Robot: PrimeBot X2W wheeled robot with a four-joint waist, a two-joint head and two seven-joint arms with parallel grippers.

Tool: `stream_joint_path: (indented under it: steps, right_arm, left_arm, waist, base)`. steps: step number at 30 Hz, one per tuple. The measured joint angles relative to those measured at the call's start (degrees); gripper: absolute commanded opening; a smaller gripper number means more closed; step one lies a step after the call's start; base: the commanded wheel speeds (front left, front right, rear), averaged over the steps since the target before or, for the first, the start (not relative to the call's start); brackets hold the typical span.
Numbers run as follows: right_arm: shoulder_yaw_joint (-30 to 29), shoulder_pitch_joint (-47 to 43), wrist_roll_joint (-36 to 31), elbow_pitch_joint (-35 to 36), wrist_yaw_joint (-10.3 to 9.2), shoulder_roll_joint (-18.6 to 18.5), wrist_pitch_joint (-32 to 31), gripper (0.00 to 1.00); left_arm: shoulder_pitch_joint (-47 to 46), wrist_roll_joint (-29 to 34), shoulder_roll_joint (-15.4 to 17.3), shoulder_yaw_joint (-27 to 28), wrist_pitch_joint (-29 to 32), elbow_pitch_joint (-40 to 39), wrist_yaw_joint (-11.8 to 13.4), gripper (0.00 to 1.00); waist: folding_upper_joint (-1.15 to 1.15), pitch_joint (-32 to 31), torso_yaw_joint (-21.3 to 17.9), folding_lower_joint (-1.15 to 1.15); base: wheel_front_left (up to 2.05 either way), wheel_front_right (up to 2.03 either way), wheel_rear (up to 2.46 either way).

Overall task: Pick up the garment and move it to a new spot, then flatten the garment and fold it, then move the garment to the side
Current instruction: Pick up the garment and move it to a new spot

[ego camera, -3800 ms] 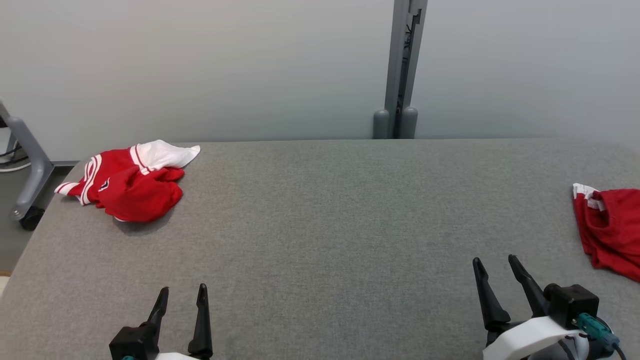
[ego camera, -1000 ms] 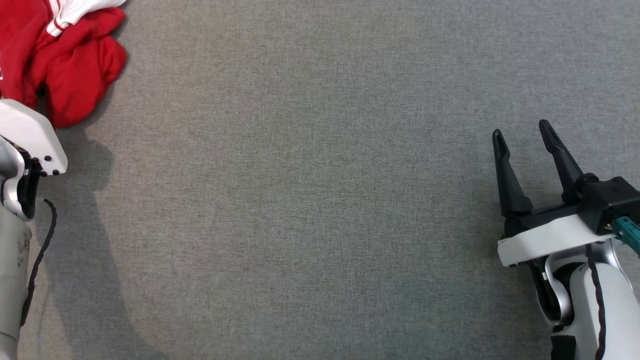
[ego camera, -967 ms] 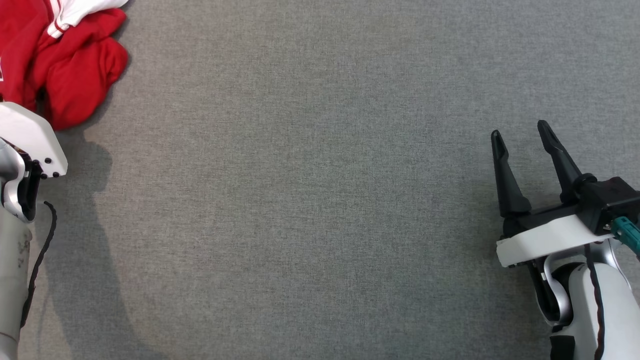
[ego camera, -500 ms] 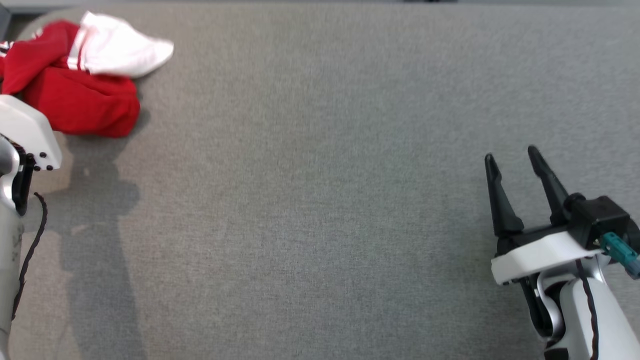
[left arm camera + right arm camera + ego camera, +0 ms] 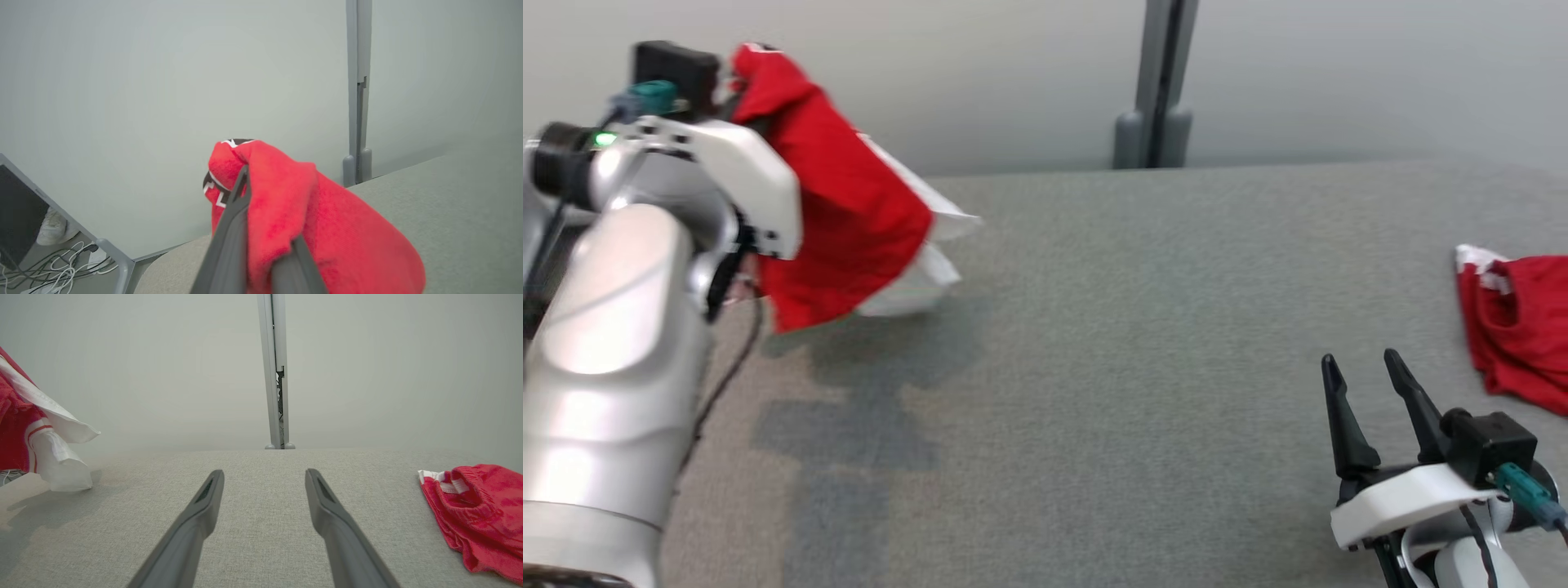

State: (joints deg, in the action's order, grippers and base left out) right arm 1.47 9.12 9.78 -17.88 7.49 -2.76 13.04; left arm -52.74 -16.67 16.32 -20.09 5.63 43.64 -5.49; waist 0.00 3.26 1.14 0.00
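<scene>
— What sort of place are we looking at?

— We see a robotics lab or test room. A wide desk covered in grey fabric stands before plain pale partition panels, which meet at a grey metal post.

— What else tells us so?

— A robot's right gripper, its dark jaws apart, sits over the desk. Past the desk's edge we see a grey metal frame leg and loose cables lying in a tangle.
</scene>
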Motion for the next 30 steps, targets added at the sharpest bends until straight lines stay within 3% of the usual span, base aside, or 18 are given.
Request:
stream_joint_path:
  steps: [5, 10, 16, 23, 25, 26, 30]
  right_arm:
    - [-0.4, -1.4, 0.3, -0.5, 0.00, 0.0, 0.4, 1.00]
    - [0.9, -1.4, 0.9, -0.5, 0.00, 0.0, 0.5, 1.00]
    - [3.3, 1.1, 2.1, -0.6, 0.01, 0.1, 0.7, 1.00]
    - [4.2, 2.2, 2.8, -1.9, 0.01, 0.0, 1.2, 1.00]
    - [3.9, 2.2, 2.8, -2.4, 0.00, 0.0, 1.4, 1.00]
    - [3.7, 2.2, 2.8, -2.5, 0.00, 0.0, 1.6, 1.00]
    - [1.9, 2.1, 2.2, -2.9, 0.00, 0.0, 1.7, 1.00]
  left_arm:
    - [1.9, -1.8, -6.2, -1.5, 2.0, -6.3, 0.6, 0.00]
    - [6.3, -3.8, -11.8, -3.3, 2.6, -8.6, 3.2, 0.00]
    - [11.1, -7.4, -13.4, -5.0, -0.2, -4.2, 8.0, 0.00]
    - [14.6, -14.1, -13.5, -11.9, -3.6, -0.5, 10.1, 0.00]
    - [14.9, -15.7, -13.6, -13.8, -5.0, 0.4, 10.8, 0.58]
    - [14.9, -16.1, -13.7, -14.6, -6.0, 0.9, 11.2, 1.00]
    - [14.9, -17.0, -13.5, -17.9, -11.5, 3.2, 11.2, 1.00]
  waist:
    - [0.00, -2.4, -3.6, 0.00]
    - [0.00, -1.7, -6.9, 0.00]
    - [0.00, 2.1, -10.1, 0.00]
    - [0.00, 5.2, -13.7, 0.00]
    - [0.00, 5.7, -14.4, 0.00]
    - [0.00, 5.8, -14.6, 0.00]
    - [0.00, 4.9, -13.6, 0.00]
  base:
    - [0.00, 0.00, 0.00]
    - [0.00, 0.00, 0.00]
    - [0.00, 0.00, 0.00]
    - [0.00, 0.00, 0.00]
    - [0.00, 0.00, 0.00]
    - [0.00, 0.00, 0.00]
    - [0.00, 0.00, 0.00]
